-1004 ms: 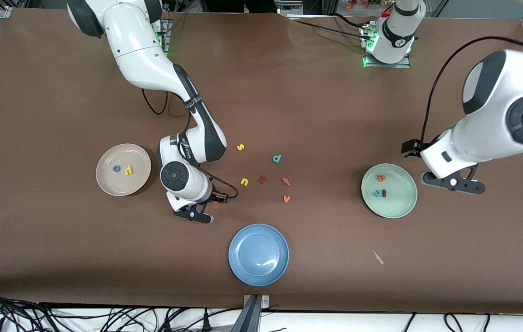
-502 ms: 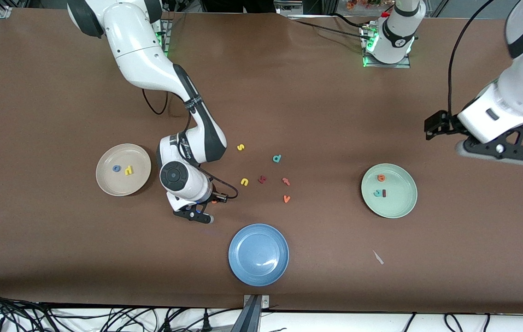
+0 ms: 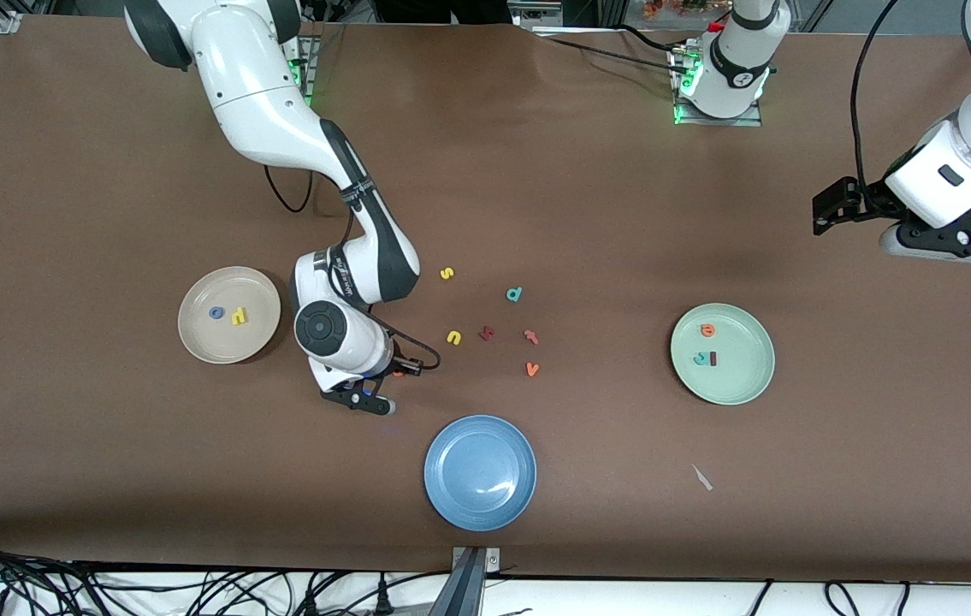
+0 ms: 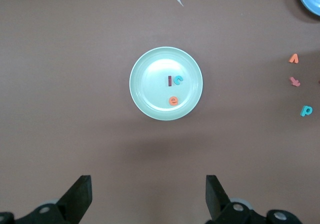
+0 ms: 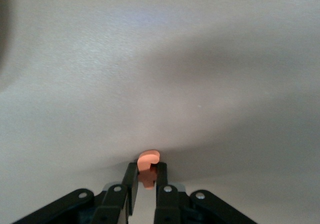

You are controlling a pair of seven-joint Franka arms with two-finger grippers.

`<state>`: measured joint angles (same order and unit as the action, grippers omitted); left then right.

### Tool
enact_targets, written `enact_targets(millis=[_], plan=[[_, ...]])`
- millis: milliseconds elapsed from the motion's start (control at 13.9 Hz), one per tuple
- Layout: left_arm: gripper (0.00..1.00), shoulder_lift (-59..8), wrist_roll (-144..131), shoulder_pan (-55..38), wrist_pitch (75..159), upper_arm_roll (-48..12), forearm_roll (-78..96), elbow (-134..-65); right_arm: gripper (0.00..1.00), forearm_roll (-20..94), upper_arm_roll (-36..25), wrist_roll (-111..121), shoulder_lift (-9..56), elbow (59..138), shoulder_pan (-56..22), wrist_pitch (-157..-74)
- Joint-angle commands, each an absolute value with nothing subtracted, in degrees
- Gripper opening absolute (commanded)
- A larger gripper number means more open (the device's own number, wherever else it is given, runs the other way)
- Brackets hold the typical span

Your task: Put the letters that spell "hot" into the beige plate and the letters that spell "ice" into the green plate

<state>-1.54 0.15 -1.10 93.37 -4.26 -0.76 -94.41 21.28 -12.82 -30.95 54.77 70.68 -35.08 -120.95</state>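
Right gripper (image 3: 382,387) low at lower centre-left of the front view, just above the brown table (image 3: 588,171), between the beige plate (image 3: 229,314) and the loose letters; fingers (image 5: 131,184) drawn narrow and clamped on the orange t (image 5: 147,166), seen pinched between the pads in the right wrist view, with only a speck of orange showing beside the wrist in the front view. Left gripper (image 3: 947,244) raised at the upper right edge of the front view, over bare table toward the left arm's end; fingers (image 4: 80,196) spread wide and holding nothing, with the green plate (image 4: 145,101) centred under its wrist camera. On the beige plate, mid-left in the front view: blue o (image 3: 216,312) and yellow h (image 3: 239,316), side by side and apart. On the green plate (image 3: 742,385), mid-right in the front view: orange e (image 3: 708,329) farther from the front camera, then teal c (image 3: 700,358) touching or just beside dark red i (image 3: 713,358). Loose on the table at frame centre: yellow s (image 3: 447,274), teal d (image 3: 514,294), yellow u (image 3: 453,337), dark red k (image 3: 488,332), reddish-pink letter (image 3: 530,336), orange v (image 3: 532,369). Blue plate (image 3: 480,472) at lower centre, nearest the front camera, nothing in it. Small pale scrap (image 3: 701,477) at lower right, nearer the front camera than the green plate.
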Motion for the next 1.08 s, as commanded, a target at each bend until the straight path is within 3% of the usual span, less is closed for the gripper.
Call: enact_targets(millis=[0, 143, 430, 717, 861, 933, 1004], plan=[[1.0, 3.86, 1.41, -1.15, 95.71, -3.43, 1.05, -100.88, 0.04, 20.84, -13.62, -26.05, 51.95, 68.29, -32.87, -113.48], [1.0, 3.96, 1.15, -0.44, 95.89, -4.39, 0.88, -100.64, 0.04, 20.57, -16.68, -21.03, 48.36, 72.75, -32.96, -109.97], [1.0, 0.28, 0.79, -0.88, 95.27, -5.19, 0.53, -96.87, 0.04, 20.39, -21.61, -8.56, 37.12, 88.9, -32.96, -111.52], [1.0, -1.05, 1.14, -0.44, 95.36, -5.1, 0.35, -95.62, 0.04, 20.48, -27.23, 6.73, 26.39, 108.77, -32.96, -122.93], [1.0, -1.49, 1.14, -0.44, 95.8, -5.1, 0.35, -95.62, 0.05, 20.74, -30.66, 15.25, 26.1, 111.27, -32.87, -124.36], [1.0, -1.58, 1.14, -0.44, 95.8, -5.01, 0.35, -95.36, 0.23, 21.09, -31.2, 17.03, 26.36, 111.18, -32.7, -124.02], [1.0, -1.67, 1.14, -0.35, 95.54, -5.01, 0.35, -94.84, 0.97, 21.27, -31.2, 16.18, 26.37, 110.83, -32.7, -123.67]])
